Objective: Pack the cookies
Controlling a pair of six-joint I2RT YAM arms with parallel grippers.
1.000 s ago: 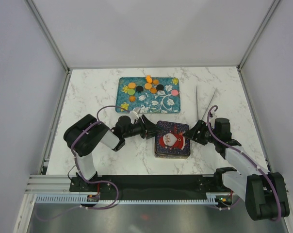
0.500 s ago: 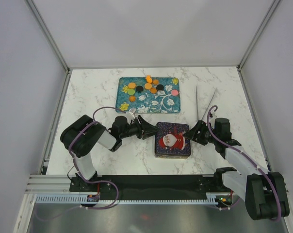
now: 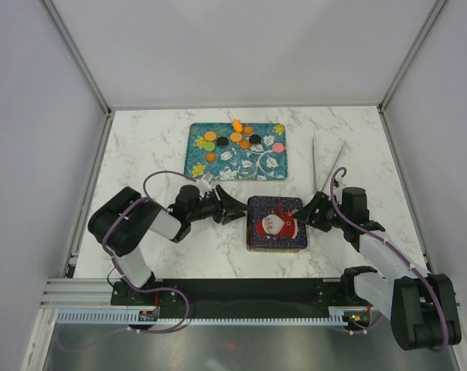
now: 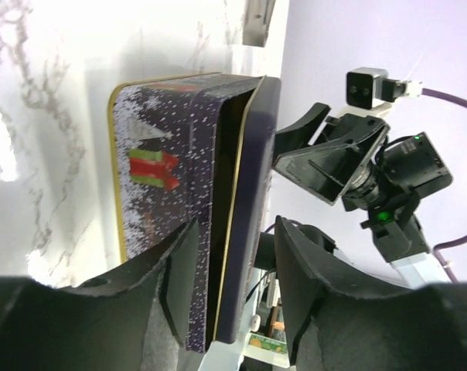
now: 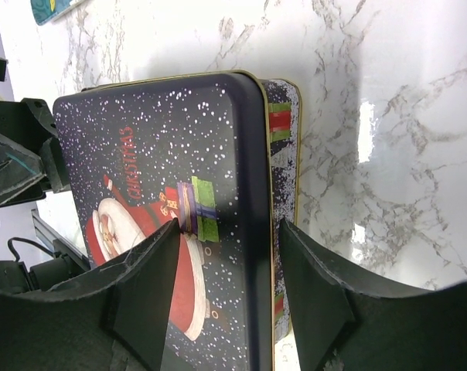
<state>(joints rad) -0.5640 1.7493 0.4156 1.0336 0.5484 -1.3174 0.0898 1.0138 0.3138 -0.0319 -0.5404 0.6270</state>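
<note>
L claw (image 3: 235,207) is released, fingers spread, tips just beside the left side of the Santa tin (image 3: 276,246). A sec ago those tips were over the tin's far-left corner. Now the L arm has backed off leftward, elbow swinging out w/ it.

Wrist cam shows the lid (image 5: 156,139) sitting crooked, w/ a dark gap btwn it and the base on one side. So it's ajar but not off, and the prying job looks half done at best.

Far of that, the cookies (image 3: 235,139) are all on the teal tray (image 3: 257,166), spread mostly across its far half and well apart from the tin. None packed yet, and none can be till that lid's clear.

R claw (image 3: 305,214) hasn't budged. It's also spread, empty, fingers straddling the lid's rim at the tin's right side, prob. bracing it.

Further right & far, thin white tongs (image 3: 315,158) lie untouched.

White marble-look counter (image 3: 156,139) is glossy, w/ glare in the wrist cams, so the tin may skid if shoved. Plain pale walls (image 3: 233,54) box it in on three sides, w/ a metal rail (image 3: 218,290) along the near edge.
</note>
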